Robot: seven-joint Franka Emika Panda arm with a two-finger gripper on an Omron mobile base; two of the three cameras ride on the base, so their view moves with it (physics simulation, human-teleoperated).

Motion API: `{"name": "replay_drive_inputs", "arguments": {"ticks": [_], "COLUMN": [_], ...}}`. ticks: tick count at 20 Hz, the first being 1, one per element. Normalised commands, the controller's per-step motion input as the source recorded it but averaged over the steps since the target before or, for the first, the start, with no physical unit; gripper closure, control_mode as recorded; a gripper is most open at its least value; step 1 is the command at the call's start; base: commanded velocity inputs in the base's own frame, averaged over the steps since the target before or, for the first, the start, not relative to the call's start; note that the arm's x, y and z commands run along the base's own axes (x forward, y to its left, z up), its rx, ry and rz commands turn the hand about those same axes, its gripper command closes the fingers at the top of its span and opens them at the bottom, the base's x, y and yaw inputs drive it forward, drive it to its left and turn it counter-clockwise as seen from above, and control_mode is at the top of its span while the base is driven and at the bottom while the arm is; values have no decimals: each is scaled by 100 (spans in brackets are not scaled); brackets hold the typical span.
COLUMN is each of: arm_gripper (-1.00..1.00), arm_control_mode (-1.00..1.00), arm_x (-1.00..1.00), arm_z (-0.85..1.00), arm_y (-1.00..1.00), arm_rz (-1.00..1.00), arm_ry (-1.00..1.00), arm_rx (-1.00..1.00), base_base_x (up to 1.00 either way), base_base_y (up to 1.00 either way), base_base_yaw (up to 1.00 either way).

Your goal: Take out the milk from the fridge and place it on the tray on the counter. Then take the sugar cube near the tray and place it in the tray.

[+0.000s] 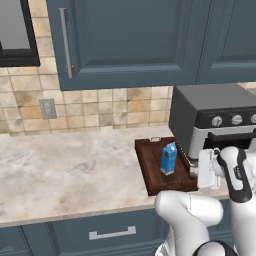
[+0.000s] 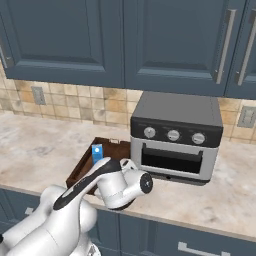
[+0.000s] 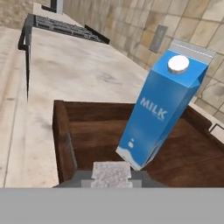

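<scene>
Where you look along the hand, the milk (image 3: 164, 109) stands inside the tray (image 3: 63, 131), blue carton with a white cap and the word MILK on its side; it reads as tilted there, but that camera rolls with the hand. From the left base camera you can confirm the milk (image 1: 169, 158) upright on the tray (image 1: 150, 170), which lies on the counter (image 1: 65, 170) just beside the toaster oven (image 1: 215, 120).

At the bottom of the hand view you see a small whitish speckled block, the sugar cube (image 3: 111, 174), sitting right at the gripper (image 3: 111, 179), with dark finger parts at each side of it. You cannot tell whether the jaws are pressed on it or merely flank it.

From the right base camera, the arm's forearm covers most of the tray (image 2: 80, 170); the top of the milk (image 2: 97, 152) shows above it.
</scene>
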Motion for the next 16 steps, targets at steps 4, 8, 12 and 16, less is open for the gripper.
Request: {"name": "replay_drive_inputs", "arguments": {"ticks": [4, 8, 12, 16], "arm_gripper": [100, 100, 100, 100], "arm_control_mode": [-100, -100, -100, -100], "arm_x": [25, 33, 25, 8], "arm_z": [0, 0, -12, -23], "arm_y": [-3, -8, -1, -1], "arm_rz": [4, 6, 5, 3], "arm_ry": [0, 0, 0, 0], "arm_rx": [0, 0, 0, 0], "base_base_x": [0, 0, 0, 0], "base_base_y": [0, 0, 0, 0], "base_base_yaw": [0, 0, 0, 0]}}
